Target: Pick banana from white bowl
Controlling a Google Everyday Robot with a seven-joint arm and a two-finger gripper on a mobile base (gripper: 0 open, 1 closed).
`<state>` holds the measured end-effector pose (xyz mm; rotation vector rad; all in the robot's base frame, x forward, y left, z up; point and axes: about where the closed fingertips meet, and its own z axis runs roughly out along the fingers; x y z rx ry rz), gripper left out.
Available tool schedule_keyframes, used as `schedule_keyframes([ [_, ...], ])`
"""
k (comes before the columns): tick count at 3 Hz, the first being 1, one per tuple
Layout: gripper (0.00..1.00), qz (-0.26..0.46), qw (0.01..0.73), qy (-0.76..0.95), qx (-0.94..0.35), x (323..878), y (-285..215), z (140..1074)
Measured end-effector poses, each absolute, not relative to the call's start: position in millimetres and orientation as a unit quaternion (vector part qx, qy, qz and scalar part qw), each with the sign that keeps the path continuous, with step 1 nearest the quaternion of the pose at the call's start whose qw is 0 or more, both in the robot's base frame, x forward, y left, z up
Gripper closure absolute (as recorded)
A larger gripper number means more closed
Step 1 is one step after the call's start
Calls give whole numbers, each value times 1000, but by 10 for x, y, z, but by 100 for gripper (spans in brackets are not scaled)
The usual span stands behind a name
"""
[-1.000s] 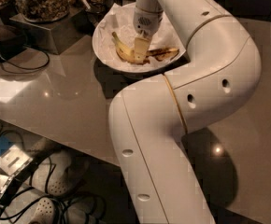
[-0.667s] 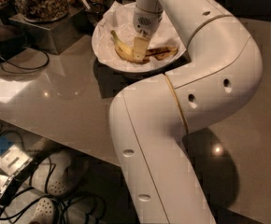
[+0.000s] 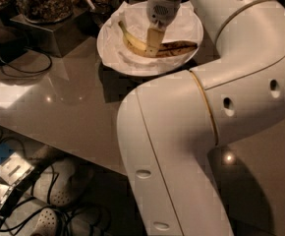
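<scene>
The white bowl (image 3: 109, 53) stands on the grey table at the back, lined with crumpled white paper. The banana (image 3: 132, 43) is in it, yellow at its left end by the dark stem and streaked dark brown at its right end. My gripper (image 3: 153, 44) reaches straight down from above into the bowl and sits on the middle of the banana, hiding that part. The banana is held just above the paper.
My white arm (image 3: 196, 127) fills the right half of the view, over the table (image 3: 69, 102). Glass jars of nuts (image 3: 42, 1) on a metal stand (image 3: 49, 33) are left of the bowl, with a black cable (image 3: 22, 58). Shoes (image 3: 59, 191) and cables lie on the floor below the table's front edge.
The gripper has risen a little, holding the middle of the banana. The banana has moved up with it and the bowl has stayed where it was.
</scene>
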<state>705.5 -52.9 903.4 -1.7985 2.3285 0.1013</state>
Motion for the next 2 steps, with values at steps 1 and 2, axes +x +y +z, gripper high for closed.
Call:
schedule_keyframes([
  [1, 100, 31, 108, 787, -607, 7107, -510, 9021],
  [2, 100, 18, 113, 791, -601, 7104, -545, 9099],
])
